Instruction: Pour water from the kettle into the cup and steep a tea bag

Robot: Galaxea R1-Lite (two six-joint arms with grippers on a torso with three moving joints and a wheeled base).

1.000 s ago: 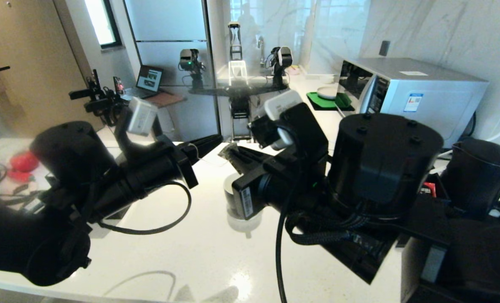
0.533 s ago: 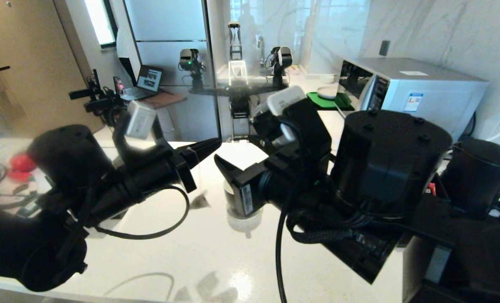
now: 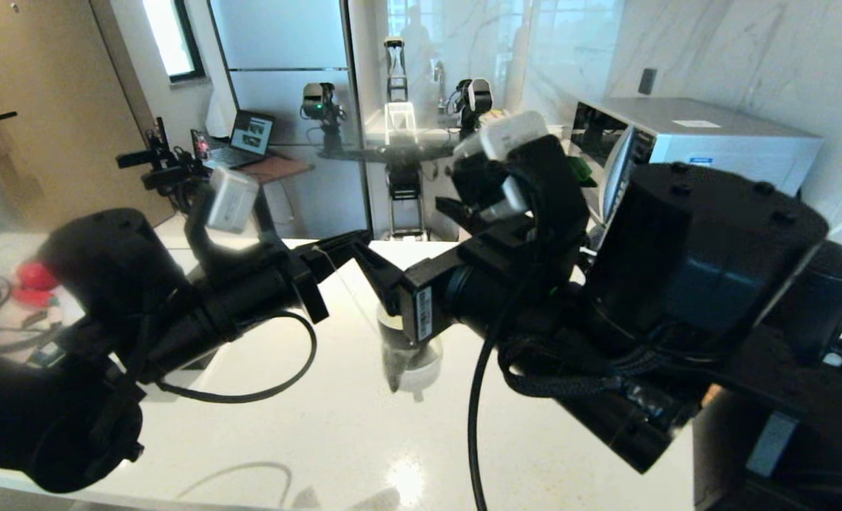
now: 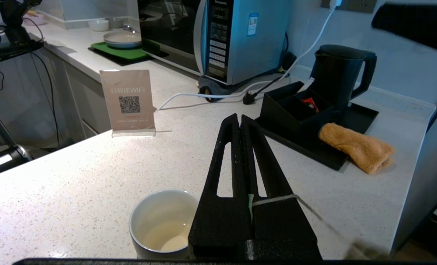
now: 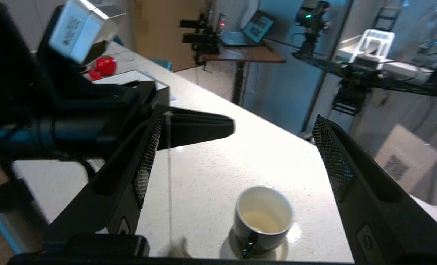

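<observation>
My left gripper (image 3: 362, 239) (image 4: 239, 118) is shut on the tea bag's green tag (image 4: 248, 206) above the counter. The white string (image 5: 168, 165) runs down from it. The tea bag (image 3: 393, 370) (image 5: 178, 252) dangles blurred beside the cup, outside it. The cup (image 3: 415, 353) (image 4: 163, 222) (image 5: 264, 217) stands on the counter, black outside and white inside, with a little water (image 5: 260, 221) in it. My right gripper (image 3: 398, 231) (image 5: 236, 125) is open above the cup, holding nothing. The black kettle (image 4: 338, 77) stands on its tray at the right.
A black tray with an open box (image 4: 299, 110) and an orange cloth (image 4: 356, 147) lies by the kettle. Behind are a microwave (image 4: 236, 36), a white cable (image 4: 203, 96) and a WiFi sign (image 4: 128, 101). Red items (image 3: 34, 273) sit far left.
My right gripper has opened, let go of the tea bag and risen. The tea bag has dropped and now hangs by its string from my shut left gripper.
</observation>
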